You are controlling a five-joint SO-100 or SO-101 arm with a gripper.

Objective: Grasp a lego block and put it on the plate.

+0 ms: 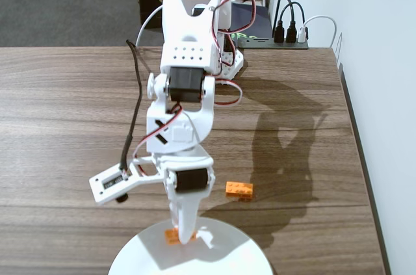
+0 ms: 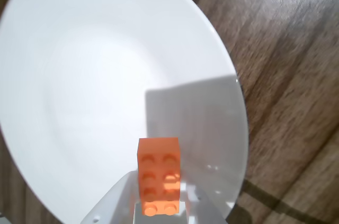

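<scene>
Clamped between the two white plastic fingers of the gripper (image 2: pixel 158 208) is a small orange rectangular plastic lego block (image 2: pixel 158 173) with a 2x4 grid of studs; the jaws are closed down to the brick's width and press against its lower sides. In the wrist view the brick stands lengthwise up from the fingers, studs facing the camera, over the near part of the large round plain white plate (image 2: pixel 95 75), which has a grey shadow patch on it. Whether the brick touches the plate surface cannot be told. In the fixed view the gripper (image 1: pixel 184 233) points down over the far edge of the plate (image 1: pixel 221 252), and only part of the held brick (image 1: pixel 171 235) shows beside the finger. The plate is cut off by the bottom edge there. A second orange brick (image 1: pixel 239 190) lies on the brown wood-grain table (image 1: pixel 65 125), just beyond the plate's rim and apart from it.
</scene>
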